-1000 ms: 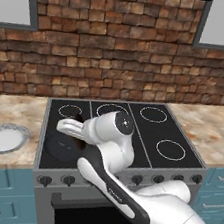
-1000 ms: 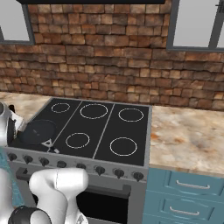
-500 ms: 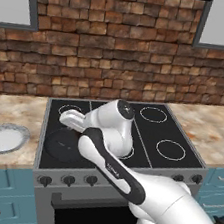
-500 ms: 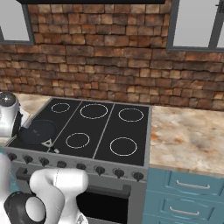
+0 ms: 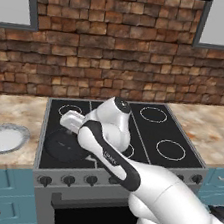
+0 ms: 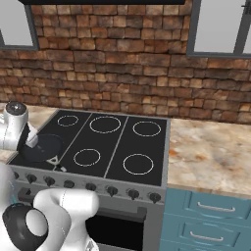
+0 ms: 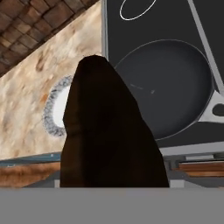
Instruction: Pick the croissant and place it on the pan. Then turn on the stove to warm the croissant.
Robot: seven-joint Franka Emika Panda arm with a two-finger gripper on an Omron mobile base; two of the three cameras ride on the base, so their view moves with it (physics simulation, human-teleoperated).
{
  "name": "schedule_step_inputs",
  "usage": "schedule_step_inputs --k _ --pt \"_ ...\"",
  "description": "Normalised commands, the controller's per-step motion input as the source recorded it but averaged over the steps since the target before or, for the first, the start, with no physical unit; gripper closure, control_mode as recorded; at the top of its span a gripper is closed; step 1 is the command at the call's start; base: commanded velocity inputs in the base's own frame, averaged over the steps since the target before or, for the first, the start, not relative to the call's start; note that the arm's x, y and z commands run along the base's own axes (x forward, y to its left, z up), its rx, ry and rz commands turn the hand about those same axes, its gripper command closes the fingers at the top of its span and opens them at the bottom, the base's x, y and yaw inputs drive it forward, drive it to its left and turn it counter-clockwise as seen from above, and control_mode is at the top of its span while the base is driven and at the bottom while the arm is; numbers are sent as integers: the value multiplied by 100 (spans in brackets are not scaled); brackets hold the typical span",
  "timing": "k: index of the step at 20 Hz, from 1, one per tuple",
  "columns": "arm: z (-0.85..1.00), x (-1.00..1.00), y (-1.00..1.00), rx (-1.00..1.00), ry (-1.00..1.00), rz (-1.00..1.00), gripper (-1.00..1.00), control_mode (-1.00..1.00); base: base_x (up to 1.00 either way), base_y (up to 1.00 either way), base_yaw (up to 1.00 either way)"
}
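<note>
A dark brown croissant (image 7: 109,131) looms close in the hand view, between the jaws and hiding the fingertips. My gripper (image 5: 70,122) is shut on it and hangs over the left side of the stove (image 5: 156,135), just above the far edge of the pan (image 5: 66,146). In the hand view the round black pan (image 7: 170,87) lies empty beyond the croissant, its silver-and-black handle at the right edge. From the right base view the pan (image 6: 41,147) sits on the front left burner of the stove (image 6: 115,142), beside my white arm.
A round grey-rimmed white plate (image 5: 4,138) lies empty on the counter left of the stove, and the plate (image 7: 56,109) also shows left of the croissant. Dark knobs (image 5: 69,179) line the stove front. Brick wall behind; marbled counter (image 6: 211,152) to the right.
The arm's upper links have swung up and slightly to the left over the stove. The hand with the croissant has shifted only slightly above the pan's far left edge.
</note>
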Motion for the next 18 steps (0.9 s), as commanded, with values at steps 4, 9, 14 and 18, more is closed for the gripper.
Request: schedule_step_inputs --k 4,9,14,18 --pt "0 1 0 0 3 0 100 -100 0 0 0" --pt "-17 0 0 0 10 0 100 -100 0 0 0" --pt "-21 1 -12 0 10 0 100 -100 0 0 0" --pt "-5 24 -38 0 2 0 100 -100 0 0 0"
